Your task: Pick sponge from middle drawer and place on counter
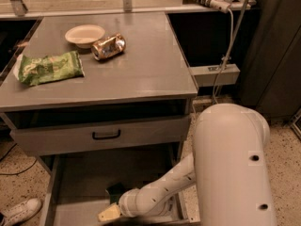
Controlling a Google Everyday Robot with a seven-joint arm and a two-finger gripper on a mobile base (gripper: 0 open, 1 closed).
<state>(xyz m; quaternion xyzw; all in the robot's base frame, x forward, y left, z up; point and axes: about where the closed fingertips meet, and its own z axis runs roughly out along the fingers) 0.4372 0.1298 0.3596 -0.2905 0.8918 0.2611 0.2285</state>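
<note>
The middle drawer is pulled open below the gray counter. My gripper is down inside it near the front, its pale yellowish tip pointing left. A small dark green sponge lies on the drawer floor just behind the gripper, partly hidden by my wrist. I cannot see whether the gripper touches it. My white arm reaches in from the right.
On the counter lie a crinkled green snack bag, a pale bowl and a tipped can. A shut drawer front with a black handle sits above the open drawer. A shoe lies on the floor at the left.
</note>
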